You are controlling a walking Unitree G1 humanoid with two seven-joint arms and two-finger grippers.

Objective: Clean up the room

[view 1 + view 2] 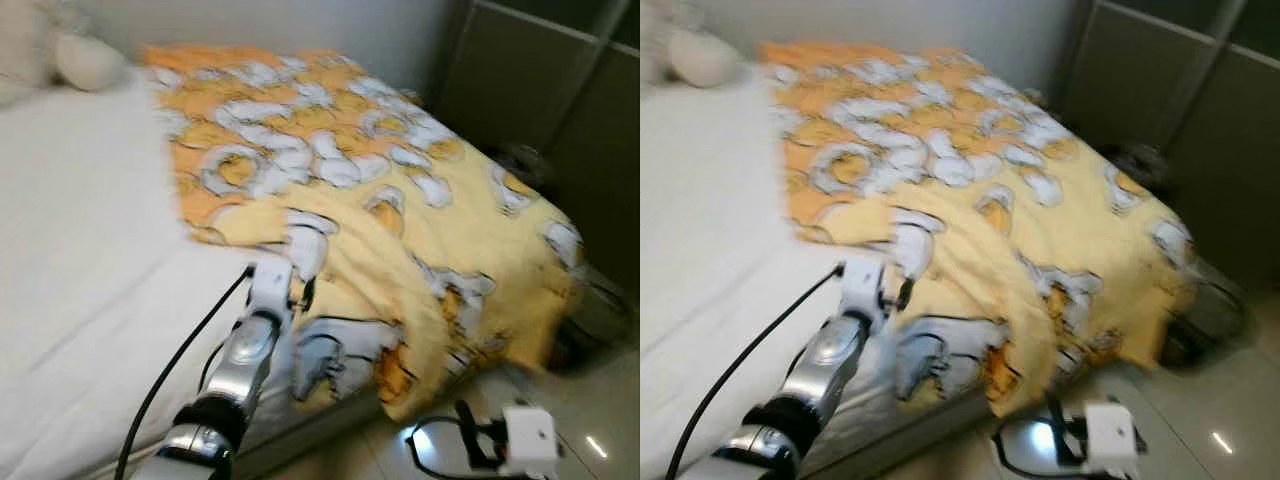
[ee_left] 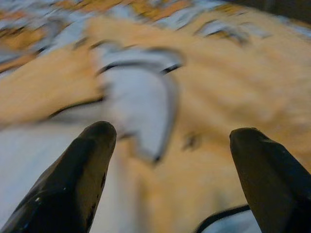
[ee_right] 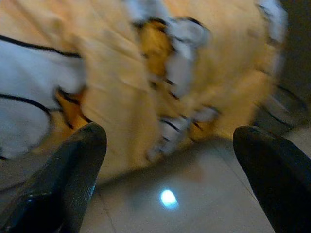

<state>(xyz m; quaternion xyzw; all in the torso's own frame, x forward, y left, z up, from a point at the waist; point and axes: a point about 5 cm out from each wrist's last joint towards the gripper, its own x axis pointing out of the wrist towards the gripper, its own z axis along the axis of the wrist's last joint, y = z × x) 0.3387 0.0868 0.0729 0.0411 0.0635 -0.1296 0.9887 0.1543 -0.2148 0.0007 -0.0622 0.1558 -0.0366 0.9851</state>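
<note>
The yellow blanket (image 1: 400,230), soft and printed with white and orange cartoon shapes, is rumpled across the far half of the white bed (image 1: 80,260), one corner draped toward the glossy tiled floor (image 1: 590,420). The left end effector (image 1: 300,292), fingers spread wide, is held at the folded edge, which is best pinched where the cloth bunches thickest; the right end effector (image 3: 170,145) is also spread, seemingly low beside the hanging corner, though blur leaves this uncertain

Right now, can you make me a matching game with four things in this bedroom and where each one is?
Things:
1. yellow blanket
2. left gripper
3. right gripper
4. pillow

Places:
A. low over the shiny floor by the bed's corner
B. at the head of the bed, on the white sheet
C. spread over the bed, hanging off its end
D. at the blanket's edge on top of the bed

Pairs: 1-C, 2-D, 3-A, 4-B
</note>
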